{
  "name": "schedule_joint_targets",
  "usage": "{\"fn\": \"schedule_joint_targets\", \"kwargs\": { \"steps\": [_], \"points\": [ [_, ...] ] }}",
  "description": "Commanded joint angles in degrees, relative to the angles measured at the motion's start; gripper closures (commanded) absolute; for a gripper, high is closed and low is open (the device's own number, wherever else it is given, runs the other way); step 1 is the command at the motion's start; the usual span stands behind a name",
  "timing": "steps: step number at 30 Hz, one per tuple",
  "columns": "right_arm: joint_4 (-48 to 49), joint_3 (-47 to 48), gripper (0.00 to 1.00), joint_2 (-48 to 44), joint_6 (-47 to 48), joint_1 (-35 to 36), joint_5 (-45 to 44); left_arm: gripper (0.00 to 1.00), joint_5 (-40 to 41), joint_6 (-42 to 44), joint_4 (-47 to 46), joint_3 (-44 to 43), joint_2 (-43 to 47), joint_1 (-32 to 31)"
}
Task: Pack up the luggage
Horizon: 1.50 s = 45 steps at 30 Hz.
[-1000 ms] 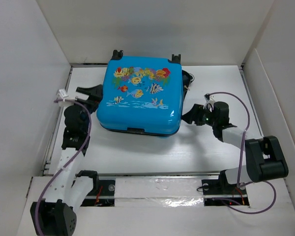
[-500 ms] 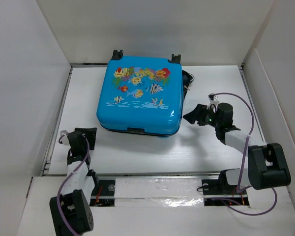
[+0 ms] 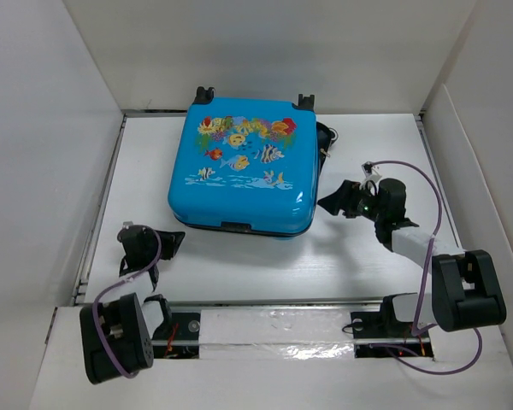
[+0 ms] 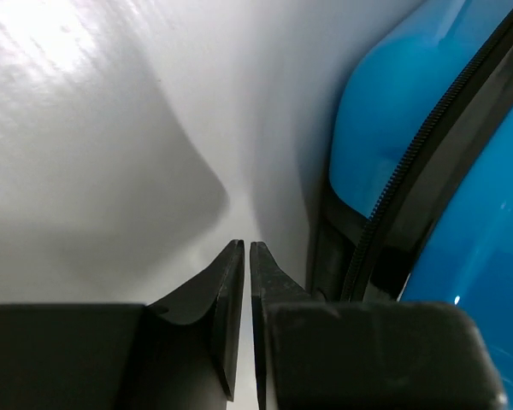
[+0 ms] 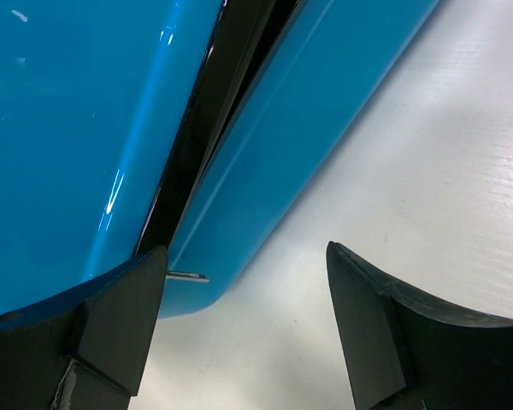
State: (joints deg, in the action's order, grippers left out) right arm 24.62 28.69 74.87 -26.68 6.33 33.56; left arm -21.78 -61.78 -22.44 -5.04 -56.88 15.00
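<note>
Sitting flat on the white table (image 3: 239, 265), upper centre of the frame, is the luggage (image 3: 244, 166), lid down and print up, so packing looks nearly done. Right gripper (image 3: 323, 203) hovers at its right edge, jaws spread wide and empty, lined up on the black zip seam (image 5: 209, 111), probably to work the zip. Left gripper (image 3: 175, 239), lower left, is pinched tight on nothing, moving toward the case's lower left corner.
</note>
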Motion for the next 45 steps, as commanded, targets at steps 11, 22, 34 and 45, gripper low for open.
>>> {"fn": "schedule_joint_targets", "kwargs": {
  "steps": [11,22,34,45],
  "points": [
    [3.9,-0.4,0.18,-2.6,-0.3,0.2,0.7,0.98,-1.4,-14.9,-50.7,2.5,-6.1,-1.4],
    [-1.5,-1.4,0.13,-14.7,0.1,1.2,-4.5,0.90,8.4,-11.3,-47.2,-12.5,5.2,-13.5],
    [-9.9,-2.9,0.18,-20.6,2.3,0.6,-12.2,0.87,5.0,-8.1,-35.1,-14.4,-6.3,-13.5],
    [-15.9,-4.0,0.48,-26.3,3.4,0.1,-15.5,0.88,13.5,1.6,-12.0,-21.7,-9.1,-14.0]
  ]
}}
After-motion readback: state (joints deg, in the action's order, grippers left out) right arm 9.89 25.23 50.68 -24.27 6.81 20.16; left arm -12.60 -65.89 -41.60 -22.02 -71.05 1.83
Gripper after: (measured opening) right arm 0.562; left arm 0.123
